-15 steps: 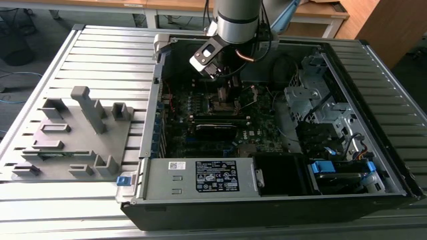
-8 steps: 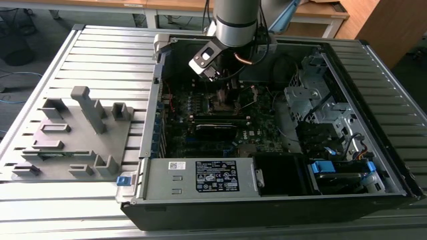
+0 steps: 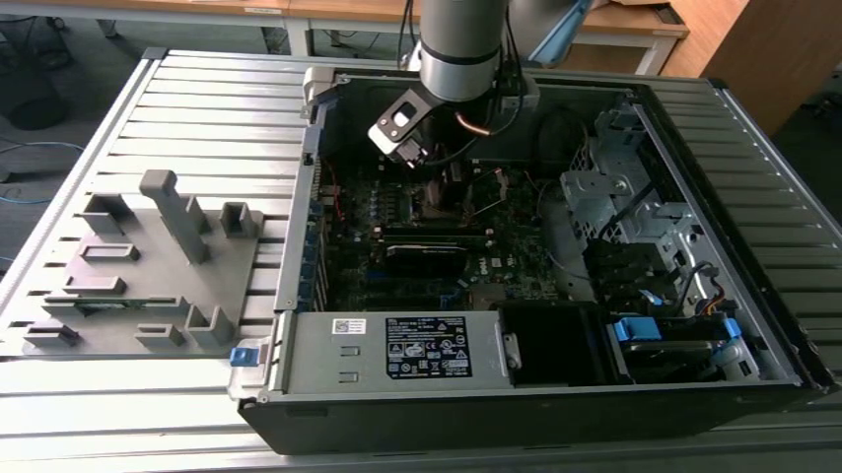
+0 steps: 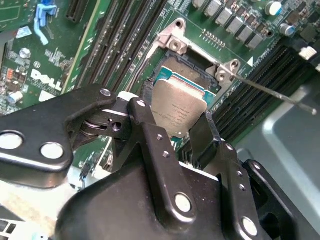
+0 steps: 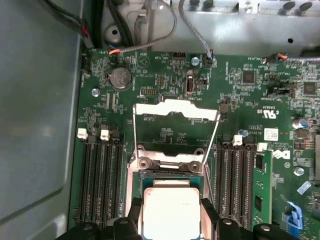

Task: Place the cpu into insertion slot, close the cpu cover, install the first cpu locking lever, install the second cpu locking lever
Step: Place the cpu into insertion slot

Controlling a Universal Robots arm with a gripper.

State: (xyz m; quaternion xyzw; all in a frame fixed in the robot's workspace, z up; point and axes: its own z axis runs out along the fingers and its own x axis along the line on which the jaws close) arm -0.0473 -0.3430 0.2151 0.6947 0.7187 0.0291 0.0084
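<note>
You are looking at a slatted metal table (image 3: 197,89) carrying an open computer case (image 3: 526,414), with a grey plastic fixture (image 3: 145,266) lying at nine o'clock of it in the exterior view. Your gripper's (image 4: 172,125) black fingers (image 4: 145,130) are clamping the square, dull-grey cpu (image 4: 177,107) by opposite edges, directly at the dark insertion slot (image 4: 190,60). The silver cpu cover (image 5: 175,109) is standing open beside it, and long black memory slots (image 5: 102,180) are flanking both.

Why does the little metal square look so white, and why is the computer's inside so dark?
In the first wrist view, light glares off the cpu, washing its top pale; in the exterior view, the computer case has walls that shade its inside.
</note>
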